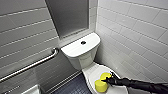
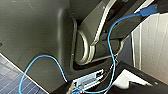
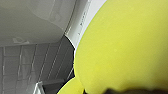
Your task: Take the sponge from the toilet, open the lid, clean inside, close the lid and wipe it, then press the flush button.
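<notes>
The white toilet (image 1: 79,48) stands in the tiled corner, with the dark round flush button (image 1: 83,42) in the middle of its flat tank top. Its lid (image 1: 93,72) is down over the bowl. The yellow sponge (image 1: 100,86) lies on the lid's near part. My right gripper (image 1: 107,80) reaches in from the right on a black arm and is shut on the sponge at its narrow waist. Seen from the right wrist, the sponge (image 3: 125,50) looms large and close. Whether the sponge has left the lid I cannot tell.
A steel grab bar (image 1: 30,66) runs along the left tiled wall. Dark floor tiles (image 1: 72,87) lie left of the bowl, with a white object (image 1: 32,90) at the lower left. A tiled wall (image 1: 140,37) stands close on the right. A blue cable (image 2: 110,50) crosses the robot's body.
</notes>
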Available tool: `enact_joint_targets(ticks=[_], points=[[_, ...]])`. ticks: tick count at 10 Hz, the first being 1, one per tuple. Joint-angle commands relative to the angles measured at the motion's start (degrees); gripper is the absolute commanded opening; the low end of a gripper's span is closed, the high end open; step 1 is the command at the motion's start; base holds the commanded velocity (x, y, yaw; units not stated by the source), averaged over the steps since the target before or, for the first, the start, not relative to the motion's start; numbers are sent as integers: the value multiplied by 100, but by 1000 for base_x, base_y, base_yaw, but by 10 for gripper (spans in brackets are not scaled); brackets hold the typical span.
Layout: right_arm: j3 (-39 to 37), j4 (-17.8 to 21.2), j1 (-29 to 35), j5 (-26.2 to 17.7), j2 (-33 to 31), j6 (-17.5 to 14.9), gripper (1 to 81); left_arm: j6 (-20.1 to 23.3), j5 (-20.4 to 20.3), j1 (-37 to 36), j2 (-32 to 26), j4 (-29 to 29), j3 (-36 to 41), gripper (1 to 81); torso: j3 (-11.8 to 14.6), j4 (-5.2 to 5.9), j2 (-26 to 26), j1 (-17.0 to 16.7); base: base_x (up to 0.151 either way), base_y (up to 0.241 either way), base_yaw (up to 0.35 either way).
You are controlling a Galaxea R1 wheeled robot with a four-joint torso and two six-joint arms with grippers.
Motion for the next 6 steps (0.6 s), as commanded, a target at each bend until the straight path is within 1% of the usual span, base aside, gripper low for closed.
enact_joint_targets(ticks=[1, 2, 4, 5, 6], points=[[-1594, -175, 1251, -1589, 1125, 16, 10, -4, 410, 128, -97, -53, 114, 811, 0, 0, 0, 0, 0, 0, 0], [-1946, -324, 1321, -1731, 1337, 16, 10, 5, 410, 128, -97, -53, 106, 811, -2, 0, 0, 0, 0, 0, 0], [-2388, -492, 1497, -1854, 1619, 16, 10, 5, 410, 128, -71, -53, 61, 811, -2, 0, 2, 0, 0, 0, 0], [-2424, -509, 1533, -1995, 1663, 25, 10, 5, 410, 128, -71, -53, 61, 811, -5, 0, 2, 0, 0, 0, 0], [-2416, -527, 1480, -2005, 1690, 16, 10, 5, 410, 128, -62, -53, 61, 811, -5, 0, 2, 0, 0, 0, 0]])
